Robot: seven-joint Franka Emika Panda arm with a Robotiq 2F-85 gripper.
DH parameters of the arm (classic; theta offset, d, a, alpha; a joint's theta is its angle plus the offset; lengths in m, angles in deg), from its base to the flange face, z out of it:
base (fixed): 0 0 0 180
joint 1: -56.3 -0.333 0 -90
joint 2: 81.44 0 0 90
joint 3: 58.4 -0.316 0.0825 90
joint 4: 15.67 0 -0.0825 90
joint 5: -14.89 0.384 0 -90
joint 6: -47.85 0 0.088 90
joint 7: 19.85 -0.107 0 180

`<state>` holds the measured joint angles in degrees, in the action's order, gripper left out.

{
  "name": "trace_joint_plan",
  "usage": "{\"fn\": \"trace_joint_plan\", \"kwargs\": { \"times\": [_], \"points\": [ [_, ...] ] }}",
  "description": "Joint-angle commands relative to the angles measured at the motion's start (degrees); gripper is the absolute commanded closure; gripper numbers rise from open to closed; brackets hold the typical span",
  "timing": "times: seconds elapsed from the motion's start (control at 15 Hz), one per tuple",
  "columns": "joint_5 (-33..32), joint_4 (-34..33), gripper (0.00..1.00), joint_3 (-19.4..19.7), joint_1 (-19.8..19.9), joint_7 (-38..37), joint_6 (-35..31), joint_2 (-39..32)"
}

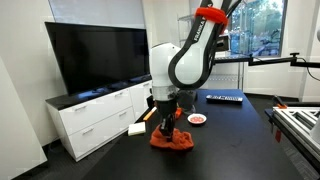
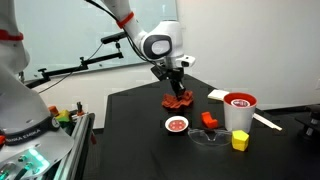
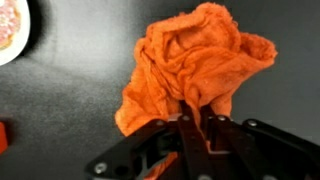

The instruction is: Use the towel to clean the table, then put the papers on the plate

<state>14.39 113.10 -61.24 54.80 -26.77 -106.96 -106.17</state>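
Here, the jaws are pinched shut on the upper folds of the orange towel. The towel sits bunched on the black table, directly beneath them in both exterior views. In the wrist view, a small white plate lies at ten o'clock from the towel, clearly apart, with reddish contents too blurred to identify.

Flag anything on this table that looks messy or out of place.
Only the towel stands out: it sits bunched in a heap on the table, pinched by the claw. Nothing looks spilled or broken.
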Motion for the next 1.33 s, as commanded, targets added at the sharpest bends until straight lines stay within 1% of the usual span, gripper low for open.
{"fn": "trace_joint_plan", "kwargs": {
  "times": [0.0,0.2,0.47,0.6,0.73,0.93,1.27],
  "points": [
    [0.83,2.33,0.97,-0.96,0.01,4.06,-1.15,2.13],
    [1.30,4.43,0.97,-3.02,-0.05,6.33,-1.75,3.42],
    [2.12,8.46,0.97,-6.85,0.00,10.10,-2.01,6.13],
    [2.25,9.83,0.97,-8.00,0.03,11.48,-2.01,6.87],
    [2.21,10.41,0.97,-8.19,0.08,12.12,-1.30,7.39],
    [1.18,9.52,0.97,-6.43,-0.09,11.42,-1.22,6.40],
    [-0.58,6.20,0.97,-0.67,0.85,9.25,-1.36,4.80]
  ]
}}
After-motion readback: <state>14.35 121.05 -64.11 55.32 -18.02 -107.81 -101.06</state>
